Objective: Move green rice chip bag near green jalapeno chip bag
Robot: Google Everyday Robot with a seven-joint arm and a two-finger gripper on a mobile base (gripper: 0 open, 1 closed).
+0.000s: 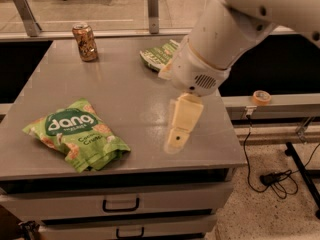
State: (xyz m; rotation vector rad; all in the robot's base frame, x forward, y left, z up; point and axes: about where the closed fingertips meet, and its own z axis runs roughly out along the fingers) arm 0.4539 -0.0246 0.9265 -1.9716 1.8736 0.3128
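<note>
The green rice chip bag [76, 133], puffy and light green with white "dang" lettering, lies on the front left of the grey table [125, 91]. The green jalapeno chip bag [157, 55], flatter and darker with white ends, lies at the back of the table and is partly hidden by my arm. My gripper [179, 131] hangs from the white arm over the front right part of the table, well to the right of the rice chip bag and in front of the jalapeno bag. It holds nothing that I can see.
A brown drink can [85, 42] stands upright at the back left of the table. Drawers [120, 204] sit under the table front. A tape roll [261, 97] lies on a ledge to the right. Cables run over the floor at the right.
</note>
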